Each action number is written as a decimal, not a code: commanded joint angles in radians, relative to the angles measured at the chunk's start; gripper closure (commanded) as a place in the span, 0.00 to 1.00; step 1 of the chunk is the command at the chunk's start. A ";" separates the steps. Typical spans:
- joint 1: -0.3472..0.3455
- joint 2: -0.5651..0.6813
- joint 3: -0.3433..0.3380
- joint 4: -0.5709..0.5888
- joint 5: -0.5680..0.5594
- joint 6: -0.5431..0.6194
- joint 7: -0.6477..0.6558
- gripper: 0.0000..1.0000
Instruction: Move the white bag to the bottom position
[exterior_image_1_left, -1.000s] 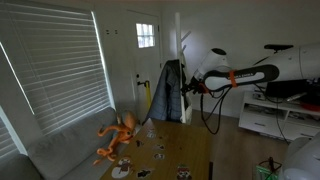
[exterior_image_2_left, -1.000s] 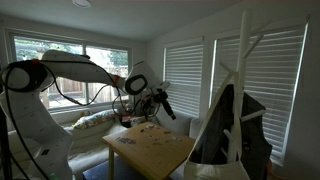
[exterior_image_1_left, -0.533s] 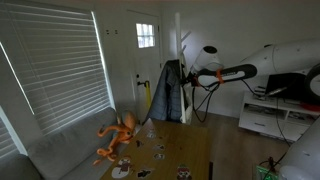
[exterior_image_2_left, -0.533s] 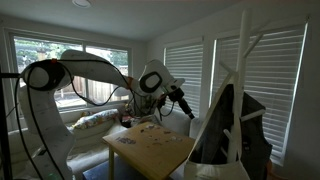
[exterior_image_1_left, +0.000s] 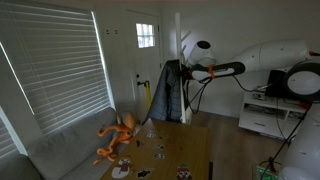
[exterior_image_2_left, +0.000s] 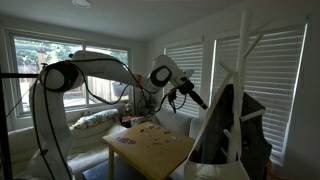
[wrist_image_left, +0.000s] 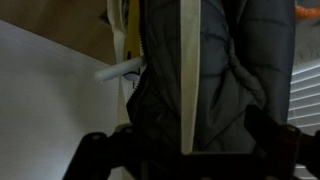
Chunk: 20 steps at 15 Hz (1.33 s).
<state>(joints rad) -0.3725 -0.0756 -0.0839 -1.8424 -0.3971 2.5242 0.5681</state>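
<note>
A white coat rack (exterior_image_2_left: 243, 70) holds a dark grey quilted jacket (exterior_image_2_left: 238, 125), which also shows in an exterior view (exterior_image_1_left: 170, 92). A white bag hangs from the rack too. My gripper (exterior_image_2_left: 204, 102) reaches out at about the height of the jacket's top, close to the rack, also seen in an exterior view (exterior_image_1_left: 186, 70). In the wrist view my gripper (wrist_image_left: 190, 160) is open and empty, its dark fingers spread either side of the bag's cream strap and the jacket (wrist_image_left: 235, 60).
A low wooden table (exterior_image_2_left: 155, 148) with small items stands beside the rack. An orange plush octopus (exterior_image_1_left: 120, 135) lies on the grey sofa (exterior_image_1_left: 60, 150). A yellow object (exterior_image_1_left: 146, 100) hangs by the door. Window blinds (exterior_image_1_left: 50, 60) line the wall.
My arm has shifted a little up and sideways, keeping the gripper close to the hanging jacket.
</note>
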 joint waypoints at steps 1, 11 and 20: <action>0.038 0.054 -0.051 0.092 -0.053 0.023 0.031 0.00; 0.044 0.122 -0.076 0.159 -0.073 0.130 0.118 0.43; 0.045 0.132 -0.083 0.151 -0.132 0.194 0.226 0.82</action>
<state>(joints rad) -0.3285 0.0548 -0.1584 -1.7109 -0.4794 2.7075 0.7275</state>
